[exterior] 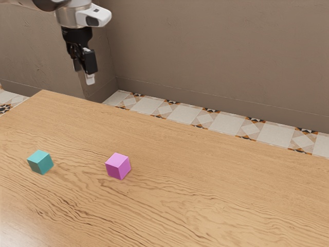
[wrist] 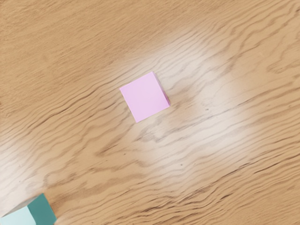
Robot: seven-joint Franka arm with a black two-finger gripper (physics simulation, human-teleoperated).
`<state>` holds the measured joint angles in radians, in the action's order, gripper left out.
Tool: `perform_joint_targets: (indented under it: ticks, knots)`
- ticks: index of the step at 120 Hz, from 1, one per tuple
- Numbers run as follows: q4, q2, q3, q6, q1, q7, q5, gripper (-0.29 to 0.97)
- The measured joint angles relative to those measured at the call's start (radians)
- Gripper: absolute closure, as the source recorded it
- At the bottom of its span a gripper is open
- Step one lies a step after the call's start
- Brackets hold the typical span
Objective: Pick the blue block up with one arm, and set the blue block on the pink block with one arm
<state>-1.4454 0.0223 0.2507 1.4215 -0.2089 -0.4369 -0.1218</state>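
The blue block (exterior: 40,162), teal in colour, sits on the wooden table (exterior: 205,195) toward the exterior view's left. The pink block (exterior: 118,165) rests a short way to its right, apart from it. My gripper (exterior: 84,73) hangs high above the table's far left corner, well above and behind both blocks, open and holding nothing. In the wrist view the pink block (wrist: 144,96) lies far below the hand, with a corner of the blue block (wrist: 30,213) off to one side.
A tiled floor strip (exterior: 231,123) and a brown wall (exterior: 216,46) lie beyond the table's far edge. The wooden surface stretches bare to the exterior view's right and toward the front.
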Motion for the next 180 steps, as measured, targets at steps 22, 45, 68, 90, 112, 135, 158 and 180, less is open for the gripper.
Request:
perform_joint_targets:
  ticks: [22, 45, 68, 90, 112, 135, 158, 180]
  knots:
    - [0.000, 0.000, -0.001, 0.001, -0.001, -0.012, 0.002, 0.00]
    - [0.041, -0.134, 0.016, -0.040, -0.038, -0.018, -0.013, 0.00]
    - [-0.049, -0.147, 0.058, -0.116, -0.072, 0.010, -0.006, 0.00]
    - [-0.428, -0.336, 0.370, -0.016, -0.634, -0.022, 0.134, 0.00]
    - [-0.740, -0.353, 0.466, 0.225, -0.759, -0.088, 0.237, 0.00]
    - [-0.698, -0.167, 0.460, 0.454, -0.825, -0.140, 0.193, 0.00]
    - [-0.568, 0.014, 0.325, 0.569, -0.840, -0.125, 0.058, 0.00]
    - [-0.525, 0.158, 0.160, 0.648, -0.709, -0.104, 0.030, 0.00]
